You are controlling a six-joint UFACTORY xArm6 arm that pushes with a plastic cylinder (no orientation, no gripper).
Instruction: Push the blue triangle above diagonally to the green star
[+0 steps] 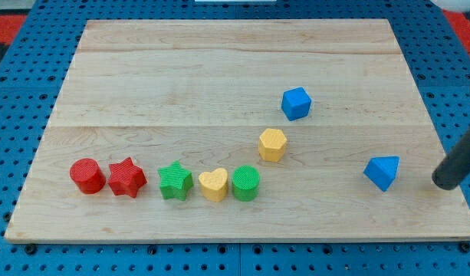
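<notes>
The blue triangle (382, 172) lies at the board's right side, near the bottom. The green star (175, 182) sits in the bottom row, left of centre. My tip (446, 182) is the lower end of a dark rod coming in from the view's right edge. It stands just to the right of the blue triangle, a short gap apart, not touching it. The triangle is far to the right of the green star and slightly above its level.
A red cylinder (87, 175) and red star (126, 178) lie left of the green star. A yellow heart (213, 185) and green cylinder (246, 183) lie right of it. A yellow hexagon (272, 144) and blue cube (296, 103) stand further up right. The wooden board (219, 69) rests on a blue pegboard.
</notes>
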